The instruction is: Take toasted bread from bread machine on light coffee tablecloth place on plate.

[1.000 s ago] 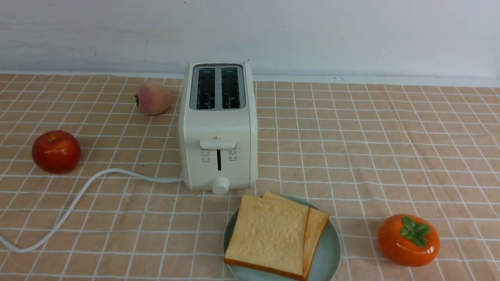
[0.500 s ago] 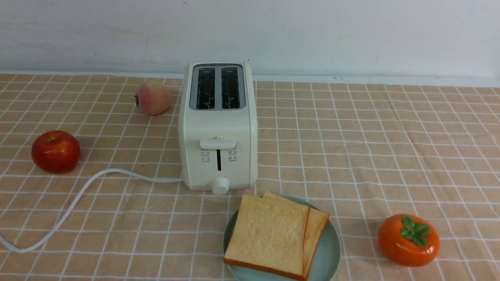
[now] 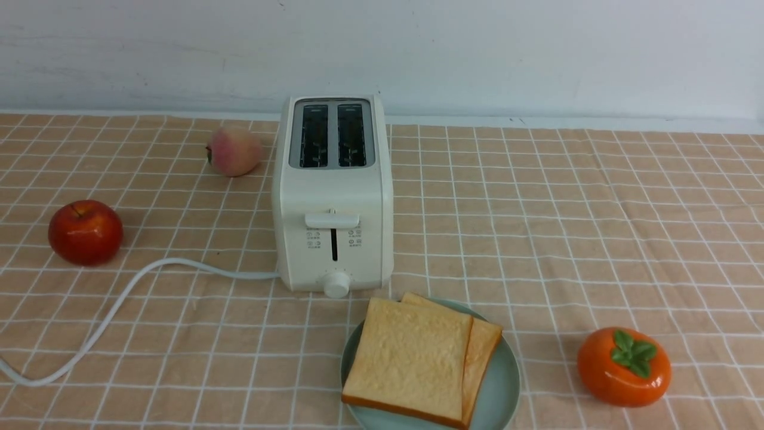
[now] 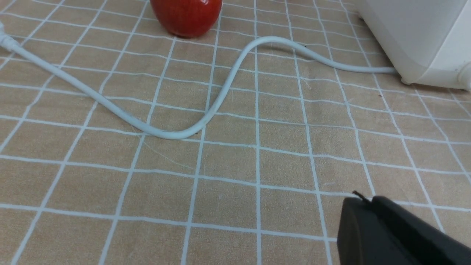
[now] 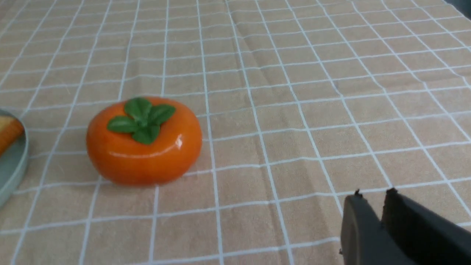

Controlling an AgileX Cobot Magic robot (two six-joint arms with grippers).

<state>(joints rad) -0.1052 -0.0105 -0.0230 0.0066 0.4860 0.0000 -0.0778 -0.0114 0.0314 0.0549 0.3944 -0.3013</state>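
The cream-white bread machine (image 3: 332,197) stands mid-table on the light coffee tablecloth (image 3: 567,227), and both of its slots look empty. Two slices of toasted bread (image 3: 412,358) lie overlapping on the mint-green plate (image 3: 501,382) just in front of it. Neither gripper shows in the front view. In the left wrist view my left gripper (image 4: 362,200) is shut and empty, low over bare cloth, with a corner of the bread machine (image 4: 415,36) beyond it. In the right wrist view my right gripper (image 5: 373,193) is slightly open, empty. The plate rim (image 5: 14,162) and a toast edge (image 5: 9,130) show at the left edge.
The white cord (image 3: 119,298) snakes left from the bread machine and crosses the left wrist view (image 4: 220,92). A red apple (image 3: 85,232) and a peach (image 3: 234,150) sit on the left. An orange persimmon (image 3: 624,367) sits right of the plate, also in the right wrist view (image 5: 144,141).
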